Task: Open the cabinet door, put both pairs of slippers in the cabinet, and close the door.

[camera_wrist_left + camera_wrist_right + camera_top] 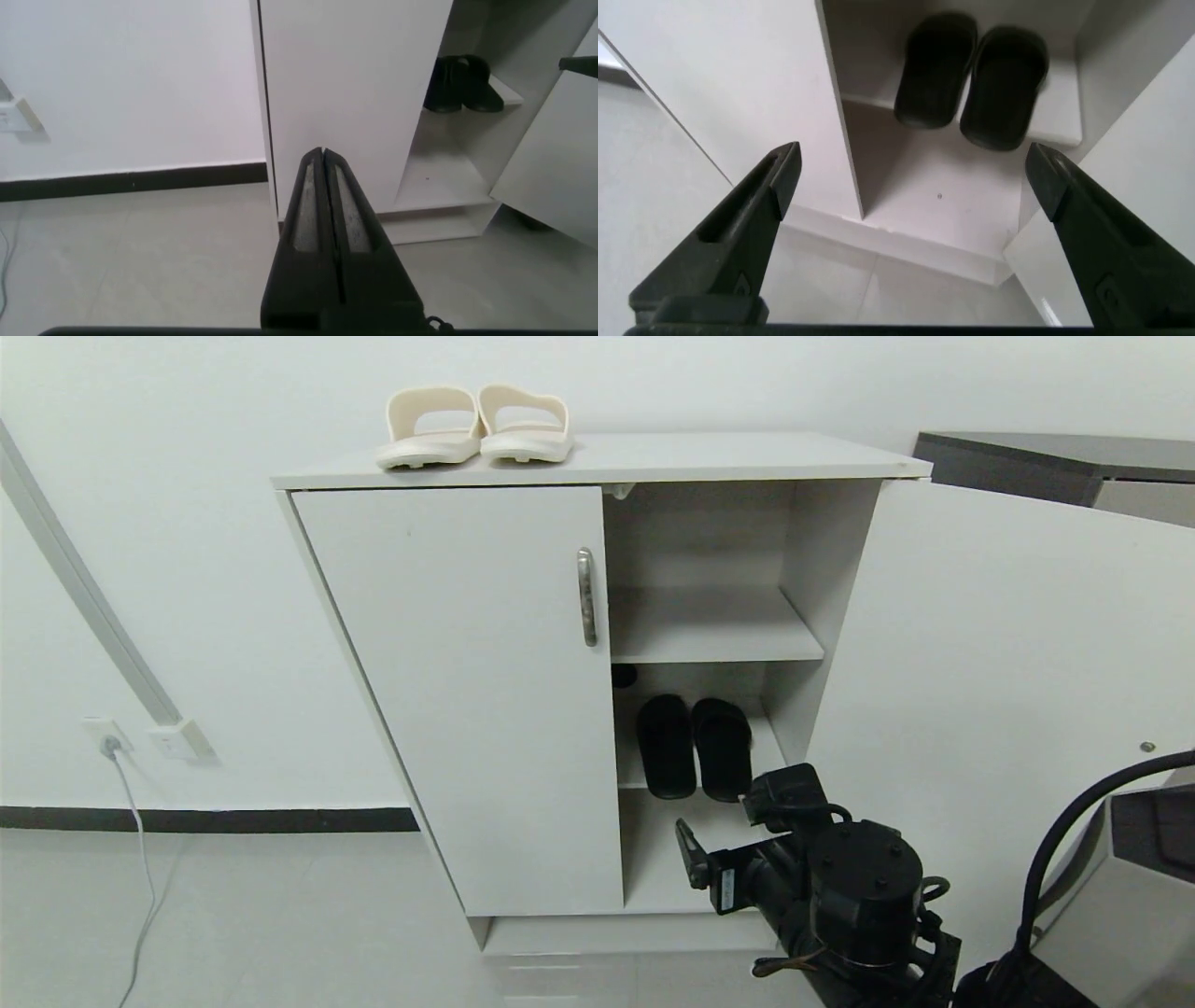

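Wall socket [105, 735] (with white cable [138, 821])

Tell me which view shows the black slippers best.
The right wrist view: the black slippers lie close, side by side on the shelf. The head view shows them smaller, inside the open cabinet; the left wrist view, small and far off.

White cabinet [448, 709] standing on a pale tiled floor [280, 915]. Top panel [728, 455]: beige slippers [476, 427] side by side, touching, near its left end. Right half, with the door [980, 663] swung open: black slippers [695, 747] side by side on the middle shelf [770, 739], reaching its front edge; upper shelf [709, 625] above, bottom board [653, 873] below
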`<state>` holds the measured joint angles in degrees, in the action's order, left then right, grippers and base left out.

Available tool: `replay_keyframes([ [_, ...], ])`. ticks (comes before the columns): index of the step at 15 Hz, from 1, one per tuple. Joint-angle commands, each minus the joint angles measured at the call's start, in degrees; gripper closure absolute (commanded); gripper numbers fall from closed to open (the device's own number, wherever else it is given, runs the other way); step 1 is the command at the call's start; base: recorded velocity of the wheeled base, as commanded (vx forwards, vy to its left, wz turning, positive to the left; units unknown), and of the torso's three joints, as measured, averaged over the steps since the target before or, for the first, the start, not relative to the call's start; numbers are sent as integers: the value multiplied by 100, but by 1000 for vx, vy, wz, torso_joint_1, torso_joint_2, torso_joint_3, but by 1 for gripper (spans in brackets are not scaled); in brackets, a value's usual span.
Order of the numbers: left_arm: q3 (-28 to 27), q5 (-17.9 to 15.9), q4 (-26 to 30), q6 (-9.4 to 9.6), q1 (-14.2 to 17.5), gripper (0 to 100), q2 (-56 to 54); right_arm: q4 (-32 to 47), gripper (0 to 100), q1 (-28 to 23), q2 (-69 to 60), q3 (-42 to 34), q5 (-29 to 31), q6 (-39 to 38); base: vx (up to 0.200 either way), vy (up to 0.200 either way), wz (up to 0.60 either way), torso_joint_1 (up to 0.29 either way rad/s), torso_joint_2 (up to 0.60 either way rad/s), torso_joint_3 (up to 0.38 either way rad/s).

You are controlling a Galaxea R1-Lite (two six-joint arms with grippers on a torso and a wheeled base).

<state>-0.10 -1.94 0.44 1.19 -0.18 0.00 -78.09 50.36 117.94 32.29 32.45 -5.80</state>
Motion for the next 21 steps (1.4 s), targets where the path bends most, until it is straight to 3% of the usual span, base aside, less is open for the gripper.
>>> replay_keyframes([
  [1,1,0,0,-5,1,100,0,-31,0,0,62,-4,7,0,0,0,0,2,-2,66],
  [8,1,0,0,-32,1,100,0,-83,0,0,88,-4,24,9,0,0,0,0,0,0],
  [21,1,9,0,-32,1,100,0,-83,0,0,97,-4,-11,9,0,200,0,3,2,3],
])
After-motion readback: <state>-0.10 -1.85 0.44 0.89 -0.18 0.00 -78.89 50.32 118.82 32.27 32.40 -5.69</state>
